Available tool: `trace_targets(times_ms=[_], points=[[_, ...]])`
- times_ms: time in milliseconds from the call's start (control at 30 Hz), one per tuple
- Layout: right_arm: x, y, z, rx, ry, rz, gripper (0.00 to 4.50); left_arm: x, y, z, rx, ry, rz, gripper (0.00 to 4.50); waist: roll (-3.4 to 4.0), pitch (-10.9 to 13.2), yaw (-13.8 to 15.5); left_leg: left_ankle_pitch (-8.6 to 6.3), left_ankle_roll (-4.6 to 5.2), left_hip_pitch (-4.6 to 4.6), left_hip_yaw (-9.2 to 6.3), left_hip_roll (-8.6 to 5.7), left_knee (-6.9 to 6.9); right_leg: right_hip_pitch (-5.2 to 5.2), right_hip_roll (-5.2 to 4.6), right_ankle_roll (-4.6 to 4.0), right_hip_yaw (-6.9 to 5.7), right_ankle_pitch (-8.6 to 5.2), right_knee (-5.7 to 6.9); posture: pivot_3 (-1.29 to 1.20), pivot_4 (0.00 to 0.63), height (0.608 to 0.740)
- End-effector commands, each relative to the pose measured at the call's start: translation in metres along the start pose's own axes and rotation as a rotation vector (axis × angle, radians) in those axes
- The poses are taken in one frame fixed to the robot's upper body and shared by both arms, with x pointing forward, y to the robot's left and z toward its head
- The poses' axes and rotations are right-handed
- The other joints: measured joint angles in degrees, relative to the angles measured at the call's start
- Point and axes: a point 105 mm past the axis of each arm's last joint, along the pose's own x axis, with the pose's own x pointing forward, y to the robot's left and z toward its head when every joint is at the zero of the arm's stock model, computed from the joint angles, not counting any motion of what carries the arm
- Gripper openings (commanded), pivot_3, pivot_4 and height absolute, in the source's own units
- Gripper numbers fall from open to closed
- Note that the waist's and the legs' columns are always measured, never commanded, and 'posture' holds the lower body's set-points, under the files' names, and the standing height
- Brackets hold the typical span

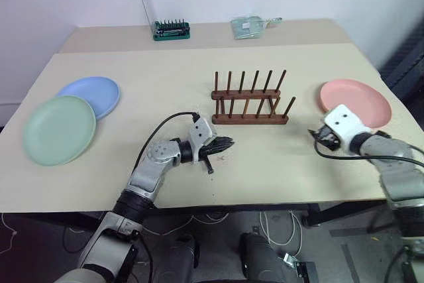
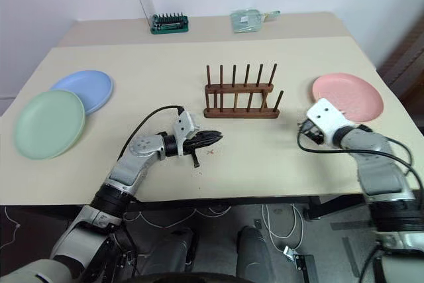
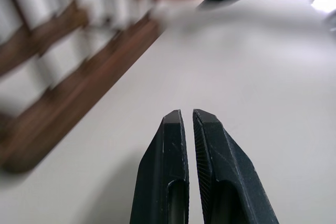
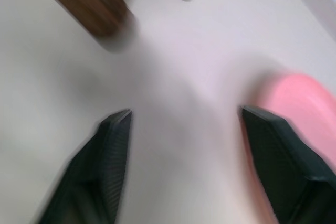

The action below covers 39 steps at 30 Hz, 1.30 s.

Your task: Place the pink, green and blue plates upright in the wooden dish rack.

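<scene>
Three stiff, light plates; we spread our right gripper (image 4: pixel 184 129) beside the salmon pink round plate's (image 1: pixel 354 102) rim, left gripper (image 3: pixel 188 124) clenched empty.

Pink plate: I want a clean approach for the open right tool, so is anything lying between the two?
Nothing visible does. The right tool hangs open beside the pink plate, bare table between them. The wooden dish rack stands off to the side.
</scene>
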Motion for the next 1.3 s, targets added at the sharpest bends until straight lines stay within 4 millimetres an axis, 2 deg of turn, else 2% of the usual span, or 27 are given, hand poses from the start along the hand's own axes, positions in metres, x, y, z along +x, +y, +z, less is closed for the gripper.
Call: trace_targets(times_ms=[33, 167, 300, 400, 533, 567, 667, 800, 833, 867, 900, 967, 1033, 1100, 1167, 1233, 1300], points=[[-0.002, -0.025, -0.011, -0.034, 0.029, -0.097, 3.23, 0.002, -0.008, 0.011, 0.021, -0.028, -0.055, 0.31, 0.0, 0.0, -0.2, 0.0, 0.0, 0.02, 0.0, 0.01, -0.01, 0.0, 0.0, -0.01, 0.0, 0.0, 0.0, 0.0, 0.15, 0.74], [0.007, -0.03, -0.033, -0.081, 0.094, -0.109, 3.23, 0.003, -0.007, 0.016, 0.025, -0.037, -0.053, 0.31, 0.01, 0.0, -0.64, 0.0, 0.0, 0.13, 0.15, 0.06, -0.1, 0.0, 0.02, -0.01, 0.08, 0.0, 0.03, 0.0, 0.15, 0.74], [0.014, -0.032, -0.04, -0.101, 0.105, -0.107, 3.23, 0.001, -0.008, 0.017, 0.028, -0.035, -0.048, 0.31, 0.01, 0.01, -0.41, 0.0, 0.01, 0.14, 0.23, 0.05, -0.06, 0.02, 0.02, -0.01, 0.17, 0.0, 0.02, 0.0, 0.15, 0.74], [0.02, -0.03, -0.042, -0.111, 0.108, -0.097, 2.37, -0.003, -0.009, 0.017, 0.025, -0.034, -0.043, 0.31, 0.01, 0.01, -0.37, 0.0, 0.01, 0.13, 0.23, 0.04, -0.06, 0.02, 0.02, -0.01, 0.18, 0.0, 0.01, 0.0, 0.15, 0.74], [0.023, -0.031, -0.042, -0.119, 0.099, -0.101, 0.4, -0.004, -0.01, 0.017, 0.019, -0.031, -0.04, 0.31, 0.01, 0.01, -0.35, 0.0, 0.01, 0.14, 0.24, 0.04, -0.06, 0.02, 0.02, -0.01, 0.21, 0.0, 0.01, 0.0, 0.15, 0.74], [0.023, -0.032, -0.042, -0.12, 0.097, -0.103, 0.04, -0.004, -0.01, 0.017, 0.017, -0.03, -0.039, 0.31, 0.02, 0.01, -0.33, 0.0, 0.01, 0.14, 0.25, 0.04, -0.06, 0.02, 0.02, -0.01, 0.22, 0.0, 0.01, 0.0, 0.15, 0.74], [0.022, -0.034, -0.039, -0.131, 0.087, -0.115, 0.04, -0.004, -0.011, 0.017, 0.014, -0.03, -0.043, 0.31, 0.02, 0.01, -0.33, 0.0, 0.01, 0.14, 0.26, 0.04, -0.07, 0.02, 0.02, -0.01, 0.23, 0.0, 0.01, 0.0, 0.15, 0.74], [0.016, -0.043, -0.024, -0.181, 0.035, -0.157, 0.04, -0.003, -0.011, 0.017, 0.014, -0.028, -0.046, 0.31, 0.02, 0.02, -0.34, 0.0, 0.01, 0.14, 0.27, 0.03, -0.07, 0.01, 0.02, -0.01, 0.24, 0.0, 0.01, 0.0, 0.15, 0.74], [0.014, -0.046, -0.016, -0.199, 0.003, -0.167, 0.04, -0.003, -0.011, 0.016, 0.015, -0.027, -0.045, 0.31, 0.03, 0.02, -0.41, 0.0, 0.01, 0.14, 0.27, 0.03, -0.07, 0.01, 0.02, -0.01, 0.24, 0.0, 0.01, 0.0, 0.15, 0.74], [0.01, -0.05, 0.001, -0.198, -0.063, -0.184, 0.04, -0.003, -0.01, 0.016, 0.016, -0.026, -0.045, 0.31, 0.05, 0.03, -0.45, 0.0, 0.01, 0.15, 0.27, 0.04, -0.08, 0.0, 0.02, -0.01, 0.24, 0.0, 0.02, 0.0, 0.15, 0.74], [0.005, -0.054, 0.03, -0.155, -0.179, -0.195, 0.04, -0.003, -0.01, 0.016, 0.016, -0.026, -0.045, 0.31, 0.08, 0.05, -0.53, 0.0, 0.01, 0.15, 0.27, 0.04, -0.08, -0.01, 0.02, -0.01, 0.25, 0.0, 0.02, 0.0, 0.15, 0.74], [-0.018, -0.06, 0.108, 0.119, -0.519, -0.16, 0.04, -0.002, -0.01, 0.015, 0.016, -0.024, -0.049, 0.31, 0.23, 0.14, -0.92, -0.01, 0.01, 0.13, 0.31, 0.04, -0.08, -0.04, 0.02, 0.0, 0.3, 0.0, 0.03, 0.0, 0.15, 0.74], [-0.04, -0.056, 0.147, 0.309, -0.707, -0.047, 0.04, -0.001, -0.01, 0.015, 0.016, -0.024, -0.051, 0.31, 0.23, 0.13, -1.42, -0.01, 0.02, 0.14, 0.39, 0.14, -0.1, -0.1, 0.07, 0.01, 0.35, 0.01, 0.07, 0.0, 0.15, 0.74], [-0.061, -0.041, 0.171, 0.382, -0.809, 0.132, 0.04, 0.001, -0.011, 0.015, 0.017, -0.024, -0.053, 0.31, 0.2, 0.13, -0.94, -0.01, 0.02, 0.1, 0.28, 0.15, -0.09, -0.1, 0.09, 0.0, 0.31, 0.01, 0.08, 0.0, 0.15, 0.74], [-0.077, -0.032, 0.186, 0.435, -0.868, 0.247, 0.04, 0.002, -0.011, 0.015, 0.019, -0.026, -0.055, 0.31, 0.05, 0.1, 0.09, -0.03, 0.06, 0.06, 0.13, 0.13, -0.08, -0.05, 0.1, 0.0, 0.19, 0.0, -0.01, 0.0, 0.15, 0.74], [-0.084, -0.034, 0.194, 0.562, -0.919, 0.316, 0.04, 0.002, -0.01, 0.015, 0.019, -0.026, -0.053, 0.31, 0.03, 0.11, 0.61, -0.05, 0.09, -0.03, -0.03, 0.06, 0.03, 0.04, 0.09, 0.0, 0.11, 0.0, -0.11, 0.0, 0.15, 0.74], [-0.083, -0.032, 0.196, 0.634, -0.931, 0.38, 0.04, 0.001, -0.01, 0.015, 0.016, -0.028, -0.05, 0.31, 0.04, 0.12, 1.0, -0.06, 0.1, -0.08, 0.0, 0.03, 0.08, 0.03, 0.07, -0.02, 0.16, 0.01, -0.14, 0.0, 0.15, 0.74]])
